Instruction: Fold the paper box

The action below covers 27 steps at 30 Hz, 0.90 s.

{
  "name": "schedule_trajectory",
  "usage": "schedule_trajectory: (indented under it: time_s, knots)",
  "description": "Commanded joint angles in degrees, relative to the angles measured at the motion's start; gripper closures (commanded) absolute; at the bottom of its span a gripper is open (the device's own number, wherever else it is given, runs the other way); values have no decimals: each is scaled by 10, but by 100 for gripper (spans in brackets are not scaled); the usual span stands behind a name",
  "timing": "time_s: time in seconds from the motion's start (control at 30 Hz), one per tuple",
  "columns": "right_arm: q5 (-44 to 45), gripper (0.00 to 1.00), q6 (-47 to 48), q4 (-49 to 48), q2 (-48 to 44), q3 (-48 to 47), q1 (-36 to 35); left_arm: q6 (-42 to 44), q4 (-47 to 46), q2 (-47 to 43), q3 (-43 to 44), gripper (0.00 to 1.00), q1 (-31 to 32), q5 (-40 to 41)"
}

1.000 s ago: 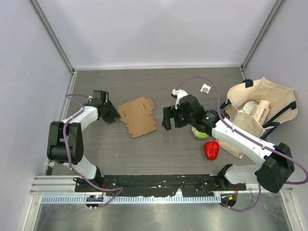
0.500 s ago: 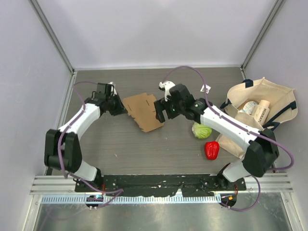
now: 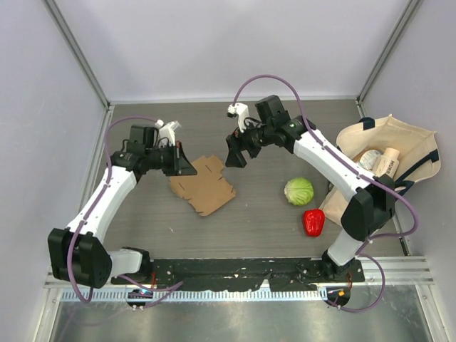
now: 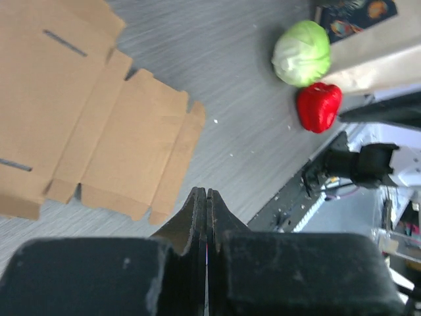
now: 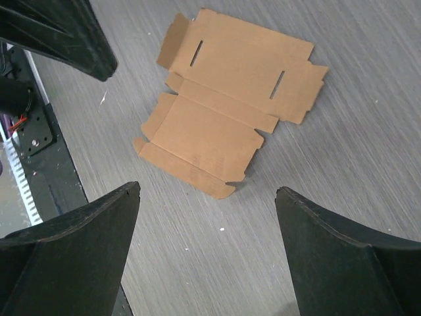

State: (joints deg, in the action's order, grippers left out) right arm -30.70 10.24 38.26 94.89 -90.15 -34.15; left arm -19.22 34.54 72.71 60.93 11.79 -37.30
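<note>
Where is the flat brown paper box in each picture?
Top external: the paper box lies flat, a little left of the middle.
Left wrist: paper box at upper left, cut off by the edge.
Right wrist: paper box at upper middle, whole.
Shared landmark: the grey streaked table under it in every view.

Green cabbage (image 3: 298, 191), red pepper (image 3: 313, 222), cream tote (image 3: 410, 135)

**user1:** The flat brown kraft cardboard sheet (image 5: 223, 112) looks matt to me, kinda fibrous paper. The grey tabletop (image 5: 368, 151) has a fine streaky wood-grain finish.

**user2:** Yep. The small red pepper (image 4: 318, 106) is smooth and glossy, and the cream tote bag (image 3: 406, 135) reads as cloth.
</note>
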Motion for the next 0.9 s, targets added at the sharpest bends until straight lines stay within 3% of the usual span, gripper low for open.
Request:
schedule_trajectory:
  time_s: [0.0, 0.07, 0.1, 0.13, 0.17, 0.2, 0.27, 0.47, 0.73, 0.87]
  knots:
    - [-81, 12, 46, 9, 27, -20, 8, 29, 3, -34, 4, 100, 13, -54]
    - [-51, 13, 34, -3, 34, -20, 10, -1, 24, -40, 9, 99, 13, 64]
    - [-36, 14, 7, -12, 35, -15, 10, -72, 42, -37, 20, 81, 12, 145]
    - [3, 14, -13, -24, 32, -8, 10, -112, 79, -34, 23, 64, 12, 293]
    - [26, 15, -35, -55, 28, 2, 10, -141, 81, -32, 18, 50, 12, 325]
    - [54, 15, -77, -77, 19, 34, 10, -161, 65, -35, -15, 28, 12, 337]
    - [89, 15, -114, -137, -17, 71, 10, -234, 23, -50, -48, 15, 10, 369]
    - [70, 15, -163, -222, -130, 196, 10, -363, -77, -52, -154, 12, -33, 369]
    - [110, 15, -148, -217, -197, 245, 10, -426, -196, 47, -201, 30, -65, 350]
    - [114, 15, -144, -201, -204, 246, 11, -423, -210, 106, -187, 40, -65, 342]
